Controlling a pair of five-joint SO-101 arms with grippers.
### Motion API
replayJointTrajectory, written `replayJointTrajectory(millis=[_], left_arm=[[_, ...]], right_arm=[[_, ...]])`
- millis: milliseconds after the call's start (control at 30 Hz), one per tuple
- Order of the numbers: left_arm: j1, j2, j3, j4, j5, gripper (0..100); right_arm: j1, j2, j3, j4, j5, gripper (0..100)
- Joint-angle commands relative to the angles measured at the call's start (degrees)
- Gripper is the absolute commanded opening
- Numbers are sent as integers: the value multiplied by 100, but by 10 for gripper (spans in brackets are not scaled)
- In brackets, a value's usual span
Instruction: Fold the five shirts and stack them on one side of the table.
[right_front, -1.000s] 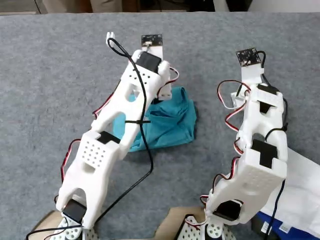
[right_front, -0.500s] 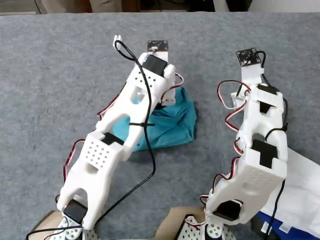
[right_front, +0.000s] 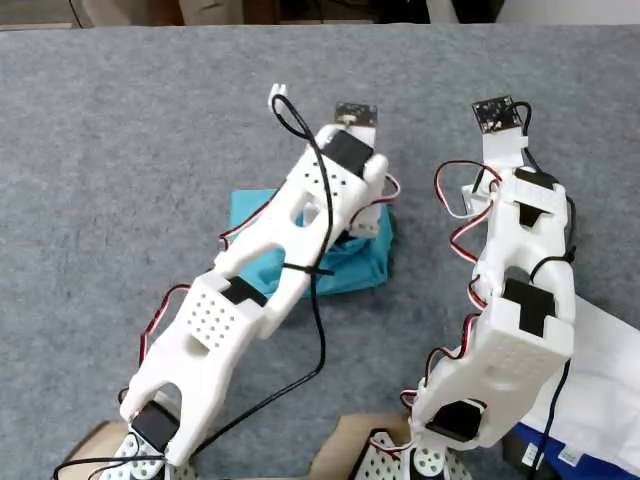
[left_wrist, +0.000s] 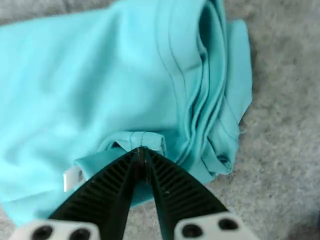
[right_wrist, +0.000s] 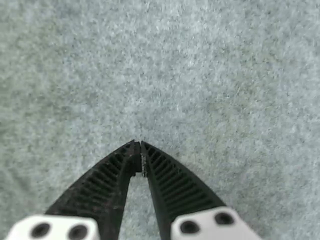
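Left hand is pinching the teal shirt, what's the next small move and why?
Probably draw the left hand a little away from the bunched edge, pulling the fold taut. It is shut on a small hem loop of the teal shirt, and the layers beside it lie rumpled on the table.

Nothing can be read here: no words, numbers or signs. A small white tag sticks out from the edge of the shirt, and no print can be made out on it. In the high view's lower right corner, a white sheet carries a small label with dark marks too small to make out.
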Motion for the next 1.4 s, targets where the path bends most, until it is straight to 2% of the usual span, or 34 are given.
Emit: replayJointTrajectory(millis=[0,300,400,633,833,1167,1367], left_arm=[[176,-462,281,70,-53,18],[492,-2035,1653,70,-299,18],[360,-2325,1837,-26,-431,18],[-765,-2202,1952,-1591,-466,18],[-923,-1402,2092,-2505,-466,18],[-369,-505,1336,-1952,-466,18],[-413,-444,932,-1116,-510,18]], right_arm=[[66,-40,-224,18,9,5],[66,-40,-233,9,9,5],[57,-31,-251,9,9,5],[57,-13,-295,18,0,5],[57,-13,-295,18,0,5],[57,-13,-295,18,0,5],[57,-13,-295,18,0,5]])
